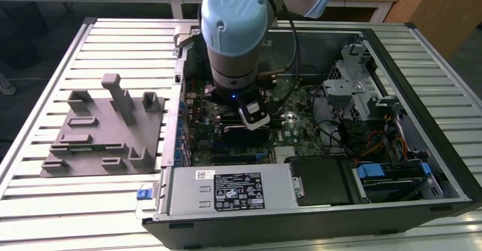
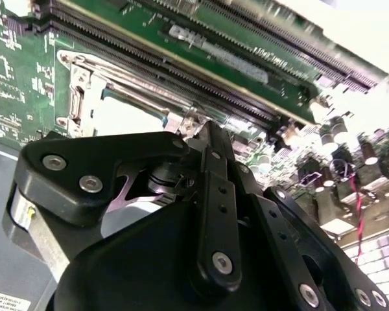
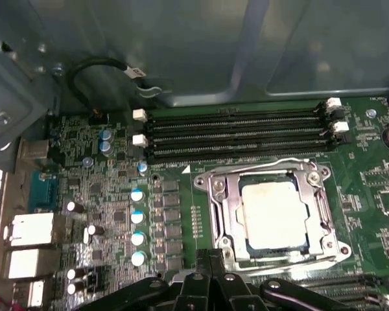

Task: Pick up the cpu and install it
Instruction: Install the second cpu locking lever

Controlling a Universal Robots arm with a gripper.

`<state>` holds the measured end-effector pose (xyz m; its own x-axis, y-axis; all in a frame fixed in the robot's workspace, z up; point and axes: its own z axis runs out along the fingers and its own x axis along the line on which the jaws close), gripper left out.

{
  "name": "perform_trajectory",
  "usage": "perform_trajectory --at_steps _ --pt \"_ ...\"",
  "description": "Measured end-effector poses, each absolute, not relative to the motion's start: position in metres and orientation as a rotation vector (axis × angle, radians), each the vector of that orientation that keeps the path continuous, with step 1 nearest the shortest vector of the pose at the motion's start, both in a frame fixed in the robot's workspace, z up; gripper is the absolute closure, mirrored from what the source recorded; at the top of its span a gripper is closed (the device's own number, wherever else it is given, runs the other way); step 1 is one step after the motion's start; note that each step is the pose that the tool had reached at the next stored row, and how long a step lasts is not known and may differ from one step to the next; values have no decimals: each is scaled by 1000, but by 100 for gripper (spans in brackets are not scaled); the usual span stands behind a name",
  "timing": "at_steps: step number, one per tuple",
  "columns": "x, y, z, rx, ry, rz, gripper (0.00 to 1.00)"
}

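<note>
- The cpu is seen seated in the socket frame on the motherboard (install step judged essentially done).
- The gripper is held just beside the socket; nothing is gripped, fingers drawn together.
- No regrasp is called for, only a clean vertical retreat.

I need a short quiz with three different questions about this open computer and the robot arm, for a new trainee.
1. True or false: the cpu lies in the socket frame on the motherboard.
2. In the exterior view, the grey fixture tray stands on which side of the computer case? A) that view's left B) that view's right C) inside the case
3. Fill in: in the first wrist view, the long parallel memory slots run beside the socket, between it and the metal ____ of the case.

Key: 1 true; 2 A; 3 wall
</note>
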<state>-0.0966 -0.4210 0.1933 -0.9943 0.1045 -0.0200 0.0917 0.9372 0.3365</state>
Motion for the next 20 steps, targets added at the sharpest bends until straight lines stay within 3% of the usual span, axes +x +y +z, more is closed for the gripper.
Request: perform_trajectory --at_steps 20 --pt "-97 -418 191 164 3056 510 89"
